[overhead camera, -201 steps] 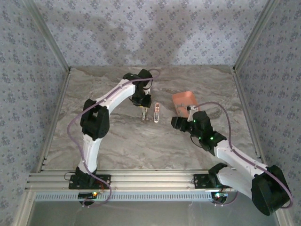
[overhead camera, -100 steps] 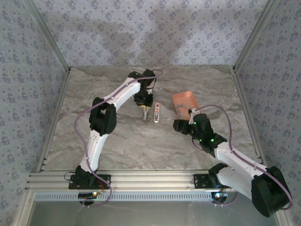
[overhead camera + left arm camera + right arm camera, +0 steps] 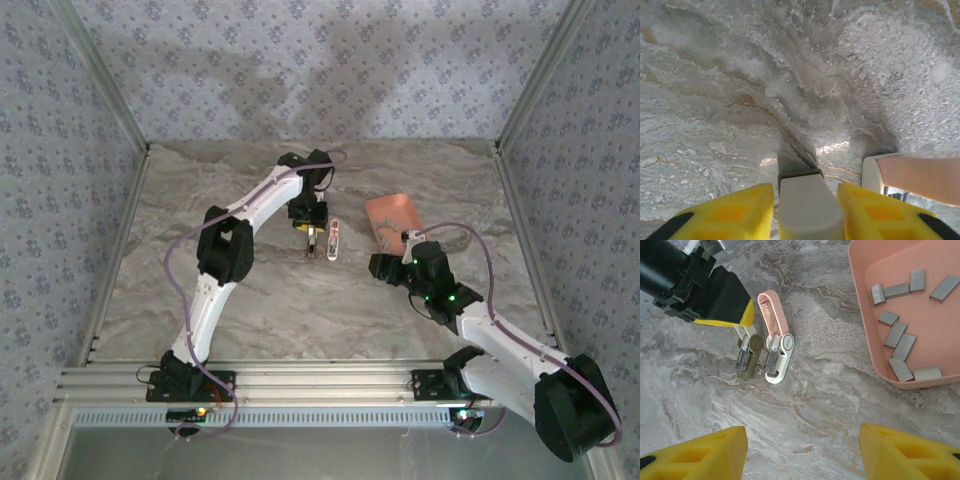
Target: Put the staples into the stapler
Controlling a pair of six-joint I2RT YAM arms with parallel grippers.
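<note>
The stapler (image 3: 778, 347) lies on the marble, its pink top swung up off the white base; it also shows in the top view (image 3: 334, 238) and at the right edge of the left wrist view (image 3: 920, 177). Just left of it a whitish oblong piece (image 3: 807, 205) rests on the table (image 3: 747, 354). My left gripper (image 3: 807, 192) straddles that piece, open a little, with a slim gap beside the left finger. Staples (image 3: 900, 335) lie loose in the salmon tray (image 3: 860, 305). My right gripper (image 3: 800, 455) hovers open near the stapler and tray, holding nothing.
The salmon tray (image 3: 392, 212) sits right of centre, close to the right arm's wrist (image 3: 420, 262). Metal frame rails (image 3: 120, 250) and patterned walls bound the table on the left, right and back. Bare marble (image 3: 300, 310) stretches in front of the stapler.
The left gripper's jaws have loosened around the whitish piece, and the left arm's elbow has swung right, toward the centre. The right arm has barely moved.
</note>
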